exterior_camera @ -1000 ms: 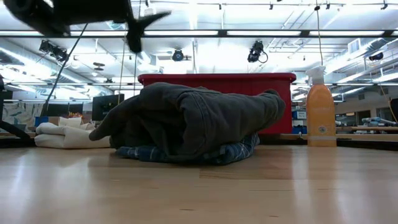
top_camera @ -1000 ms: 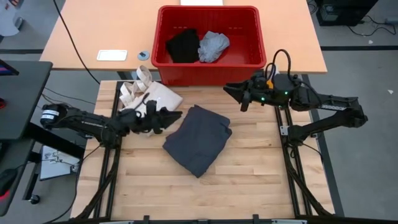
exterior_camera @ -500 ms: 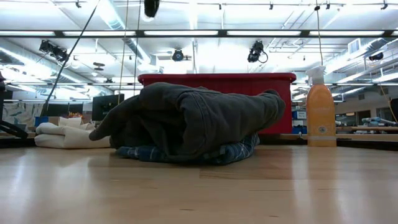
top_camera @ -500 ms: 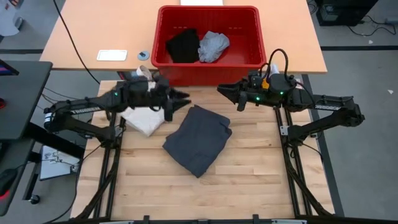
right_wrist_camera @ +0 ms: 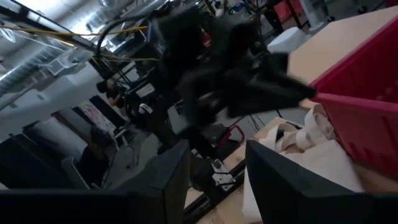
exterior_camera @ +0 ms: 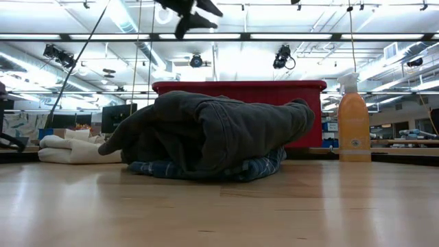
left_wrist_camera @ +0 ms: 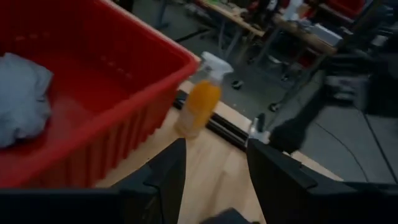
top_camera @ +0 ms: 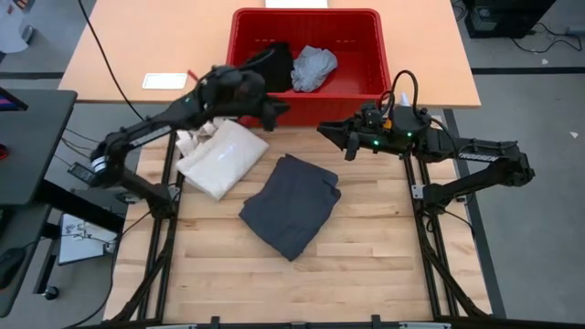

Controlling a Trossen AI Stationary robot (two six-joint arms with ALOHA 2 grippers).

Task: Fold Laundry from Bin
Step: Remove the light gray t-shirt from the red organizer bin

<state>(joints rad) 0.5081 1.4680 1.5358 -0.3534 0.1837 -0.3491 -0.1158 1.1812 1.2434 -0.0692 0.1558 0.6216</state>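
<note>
- Two pieces in the bin (top_camera: 370,57): a black piece (top_camera: 270,66) and a light grey piece (top_camera: 313,67).
- One dark charcoal-grey piece (top_camera: 292,205) folded on the worktop (top_camera: 366,247) (plaid beneath).
- Left end effector (top_camera: 277,106) at the bin's near rim, right end effector (top_camera: 335,133) beside it, both spread, empty.

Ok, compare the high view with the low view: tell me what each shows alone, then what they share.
Only the high view: the black piece and light grey piece inside the large red plastic bin, plus the right tool open beside it. Only the low view: the blue-and-white plaid shirt under the pile, and the orange spray bottle. Both: the bin, the folded dark charcoal-grey piece, the cream-white cloth tote bag and the open left tool.
</note>
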